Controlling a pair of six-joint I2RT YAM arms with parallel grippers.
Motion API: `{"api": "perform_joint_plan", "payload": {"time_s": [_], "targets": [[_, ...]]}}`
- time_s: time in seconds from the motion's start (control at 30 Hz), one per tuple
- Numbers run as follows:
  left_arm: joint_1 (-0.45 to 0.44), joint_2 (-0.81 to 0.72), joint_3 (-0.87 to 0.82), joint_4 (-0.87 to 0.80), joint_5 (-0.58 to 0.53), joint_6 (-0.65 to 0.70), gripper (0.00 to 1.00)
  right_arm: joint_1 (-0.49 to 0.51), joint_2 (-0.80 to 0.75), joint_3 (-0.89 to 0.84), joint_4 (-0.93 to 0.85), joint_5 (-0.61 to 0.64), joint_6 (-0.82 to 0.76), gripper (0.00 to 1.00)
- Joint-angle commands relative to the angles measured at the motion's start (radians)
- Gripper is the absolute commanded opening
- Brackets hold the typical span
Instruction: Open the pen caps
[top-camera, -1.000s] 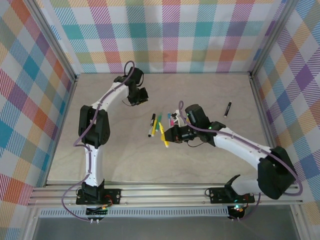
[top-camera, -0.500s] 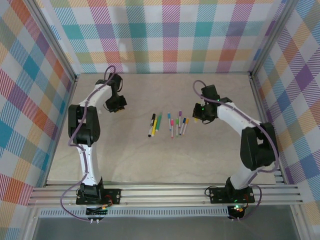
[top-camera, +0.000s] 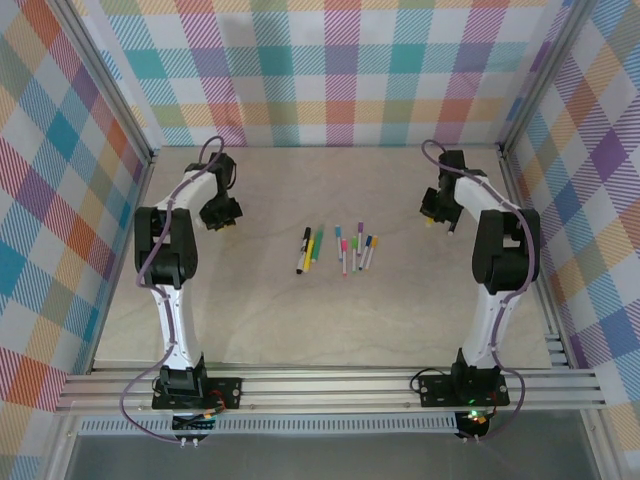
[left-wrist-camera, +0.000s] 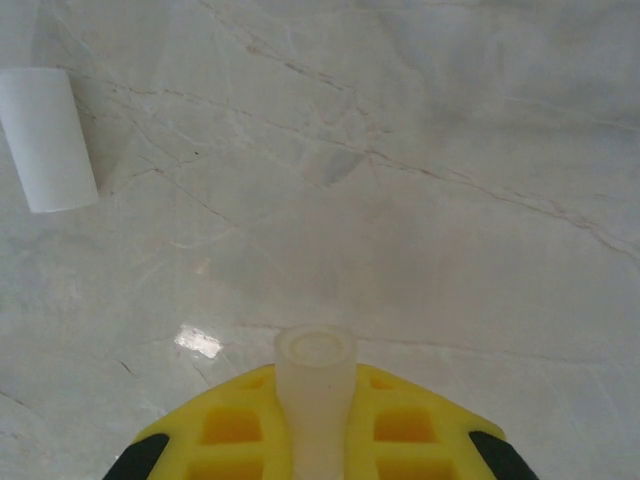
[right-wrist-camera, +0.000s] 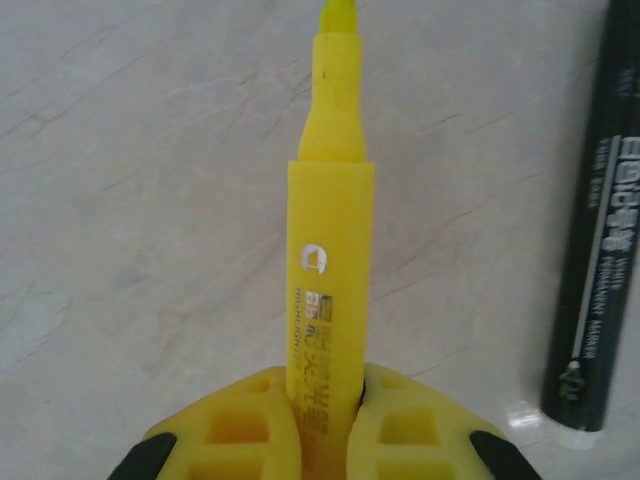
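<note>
In the left wrist view, the left gripper (left-wrist-camera: 315, 440) is cut off by the bottom edge, so only the yellow ends of its fingers are visible. They are closed tightly on a whitish cap (left-wrist-camera: 315, 365), a short, half-transparent tube that stands out in front of them with its round end just above the table. At the upper left lies a second whitish piece (left-wrist-camera: 47, 140) of similar shape, flat on the surface and well apart from the gripper. Its left side touches the picture edge, and I cannot tell if it is also a cap. In the right wrist view, the right gripper (right-wrist-camera: 325, 435) is closed on the body of a yellow highlighter (right-wrist-camera: 330, 270). Its cap is off, and the bare tip is partly cut by the top edge. The small print on its body is too blurred to read. Just beside it on the right lies a black marker (right-wrist-camera: 592, 230), not touching it, with its upper end out of the picture. From above, the other pens (top-camera: 343, 250) lie in a loose row in the middle of the table, between the two grippers and apart from both. They are too small to tell which ones have caps on. The table (top-camera: 400, 310) is pale beige with thin marble-like veins and a soft shine. Walls (top-camera: 340, 70) with a pastel checked pattern stand around it on three sides, and an aluminium rail (top-camera: 330, 385) carries the arm bases at the near edge.
</note>
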Motion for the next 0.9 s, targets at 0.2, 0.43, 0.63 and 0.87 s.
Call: {"api": "perform_joint_plan", "payload": {"time_s": [0.2,0.43,0.63,0.87], "targets": [[0.025,0.060,0.059,-0.061,-0.105,0.000,0.01,-0.008,0.084,0.080,-0.114,0.108,-0.044,0.00],[0.028,0.063,0.055,-0.059,-0.116,-0.003,0.21,-0.009,0.123,0.111,-0.162,0.196,-0.046,0.07],[0.028,0.054,0.047,-0.051,-0.114,-0.004,0.31,-0.009,0.113,0.105,-0.176,0.213,-0.035,0.25],[0.027,0.033,0.032,-0.037,-0.117,-0.007,0.38,-0.008,0.099,0.110,-0.188,0.231,-0.029,0.32]]}}
